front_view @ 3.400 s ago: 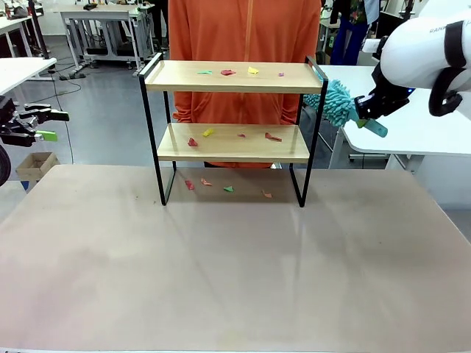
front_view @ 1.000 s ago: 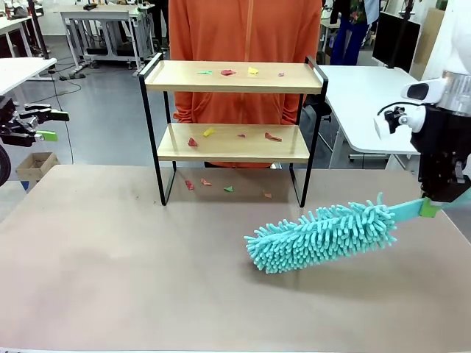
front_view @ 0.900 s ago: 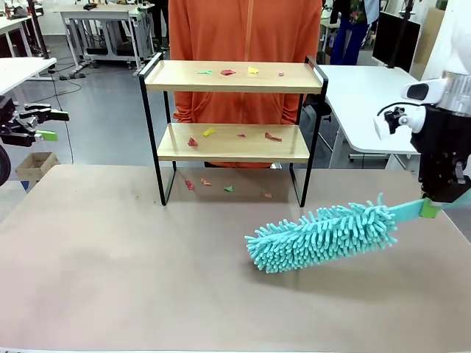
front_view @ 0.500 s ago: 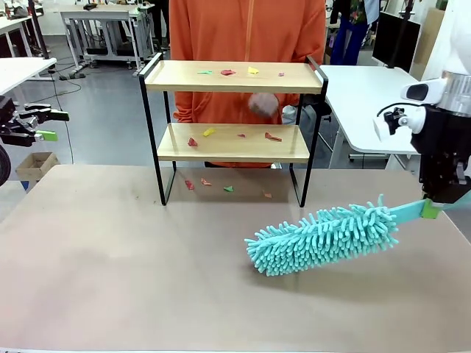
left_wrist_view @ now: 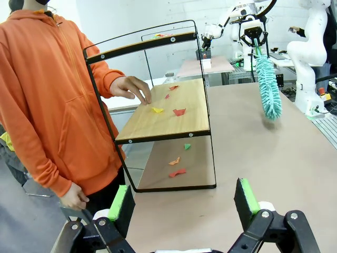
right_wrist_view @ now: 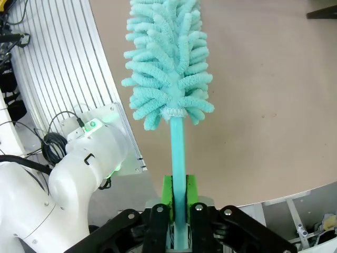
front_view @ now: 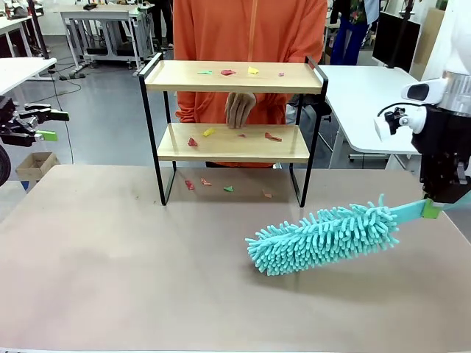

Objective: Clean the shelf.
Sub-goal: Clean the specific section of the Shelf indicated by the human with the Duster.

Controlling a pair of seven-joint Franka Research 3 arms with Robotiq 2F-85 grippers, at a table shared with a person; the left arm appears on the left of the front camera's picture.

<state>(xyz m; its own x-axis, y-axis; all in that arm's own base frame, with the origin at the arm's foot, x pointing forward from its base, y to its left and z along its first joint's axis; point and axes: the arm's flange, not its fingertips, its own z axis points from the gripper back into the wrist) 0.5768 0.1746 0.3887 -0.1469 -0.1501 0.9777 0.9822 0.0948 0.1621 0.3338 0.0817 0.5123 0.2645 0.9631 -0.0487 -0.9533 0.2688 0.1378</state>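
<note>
The shelf (front_view: 184, 76) stands at the table's far side, its two wooden boards strewn with small coloured paper scraps (front_view: 228, 72). More scraps (front_view: 228, 189) lie on the table under it. A person in orange reaches a hand (front_view: 240, 109) to the lower board (left_wrist_view: 152, 124), seen in the left wrist view as a hand (left_wrist_view: 131, 87) near the scraps there. My right gripper (front_view: 430, 208) is shut on the handle of a teal fluffy duster (front_view: 324, 237), whose head rests low over the table, right of centre. In the right wrist view my gripper (right_wrist_view: 178, 192) clamps the duster (right_wrist_view: 166, 63) handle. My left gripper (front_view: 53, 125) hangs open off the table's left edge.
The brown table (front_view: 147, 265) has wide bare room in front of the shelf and to the left. A white table (front_view: 368, 95) stands behind on the right. Left gripper (left_wrist_view: 184, 195) looks at the shelf end-on with nothing between its green pads (left_wrist_view: 245, 195).
The person's hand has come in behind the shelf and lowered to the lower board. The duster and both arms have stayed nearly still over the last second.
</note>
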